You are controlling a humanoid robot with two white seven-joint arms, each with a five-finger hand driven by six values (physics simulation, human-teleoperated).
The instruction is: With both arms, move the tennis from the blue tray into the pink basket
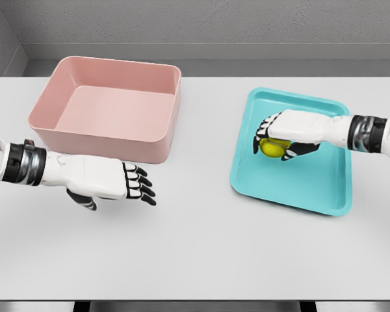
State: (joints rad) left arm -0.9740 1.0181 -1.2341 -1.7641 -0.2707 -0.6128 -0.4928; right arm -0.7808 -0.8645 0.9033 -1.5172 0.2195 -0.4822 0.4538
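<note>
While the right hand (277,140) is curled around the tennis ball (272,147), with fingers over its top and thumb at its near side, the ball sits within the blue tray (292,185), toward the tray's far left part; whether it has left the tray floor cannot be determined. The right arm enters from the table's right edge, level over the tray.

The left hand (110,182) hangs over bare table (201,253) just in front of the near wall of the pink basket (104,140), fingers extended, slightly relaxed and holding nothing.

Progress, as judged: the grasp stage appears under way or just secured. Transport across the table, any transfer to the left hand, and release into the basket remain outstanding. The task is in its early part.

Containers: the pink basket stands at the far left of the table, upright, interior showing no contents. The blue tray lies at the right, well apart from the basket, and holds only the ball and the hand upon it.
</note>
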